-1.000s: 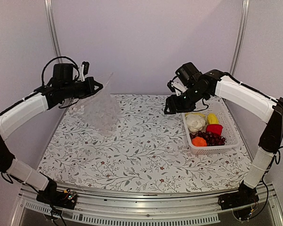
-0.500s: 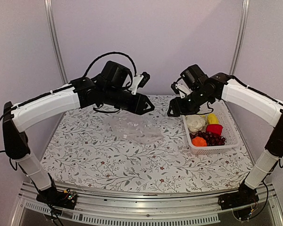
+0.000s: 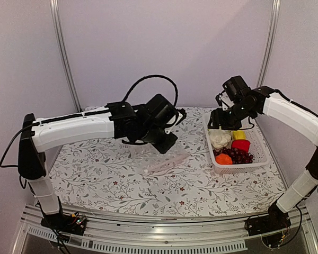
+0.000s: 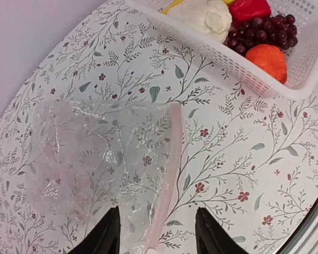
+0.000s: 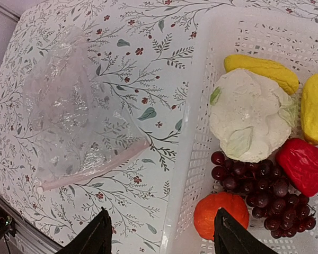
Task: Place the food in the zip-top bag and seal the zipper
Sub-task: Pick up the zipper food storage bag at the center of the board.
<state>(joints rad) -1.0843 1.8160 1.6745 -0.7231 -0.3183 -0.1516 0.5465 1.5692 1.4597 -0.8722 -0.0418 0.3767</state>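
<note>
The clear zip-top bag (image 3: 158,161) (image 4: 95,159) (image 5: 69,111) lies flat on the floral cloth, and nothing grips it. Its zipper (image 4: 170,159) (image 5: 95,165) shows as a pinkish strip along one edge. My left gripper (image 3: 166,142) (image 4: 158,235) hovers open above one end of the zipper. The food sits in the white basket (image 3: 258,156) (image 5: 199,132): a cream-white lump (image 5: 249,119), a long yellow piece (image 5: 262,71), a small yellow one (image 5: 315,108), a red one (image 5: 302,164), an orange ball (image 5: 221,214) and grapes (image 5: 259,185). My right gripper (image 3: 218,119) (image 5: 161,235) hangs open over the basket's left wall.
The basket stands at the table's right side, close to the right frame post (image 3: 268,42). A metal rail (image 3: 164,219) runs along the near edge. The left arm's black cable (image 3: 148,80) loops above its wrist.
My left arm swung from the back left to the middle, its jaws opened and the bag dropped flat onto the cloth. My right arm shifted right, over the basket.
</note>
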